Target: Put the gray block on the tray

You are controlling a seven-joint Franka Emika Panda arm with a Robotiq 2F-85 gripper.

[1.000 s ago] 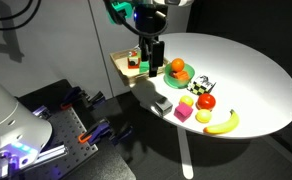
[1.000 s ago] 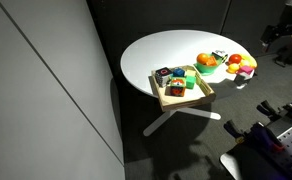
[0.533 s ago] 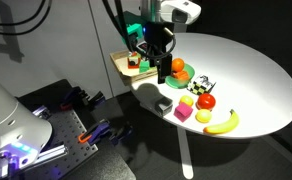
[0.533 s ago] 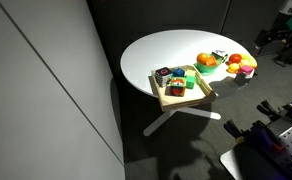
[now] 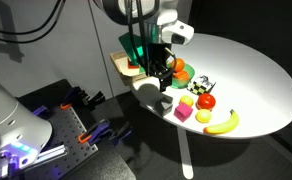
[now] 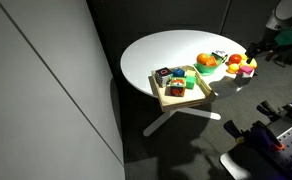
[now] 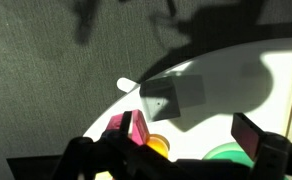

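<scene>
The gray block (image 5: 164, 103) sits near the table's edge, next to a pink cube (image 5: 183, 114) and a yellow ball (image 5: 186, 101). In the wrist view the gray block (image 7: 171, 97) lies ahead of the fingers, with the pink cube (image 7: 131, 128) beside it. My gripper (image 5: 164, 76) hangs open and empty a little above the gray block; in the wrist view the gripper (image 7: 186, 140) holds nothing. The tan wooden tray (image 5: 120, 62) stands at the table's edge behind the arm and holds several small items. It also shows in an exterior view (image 6: 198, 97).
A round green bowl (image 5: 185, 77) with an orange stands beside the gripper. A red fruit (image 5: 206, 100) and a banana (image 5: 222, 123) lie near the blocks. The white round table (image 5: 246, 70) drops off just past the gray block.
The gripper has moved from above the tray and bowl down and toward the table's edge, closer to the gray block. The blocks have not moved.
</scene>
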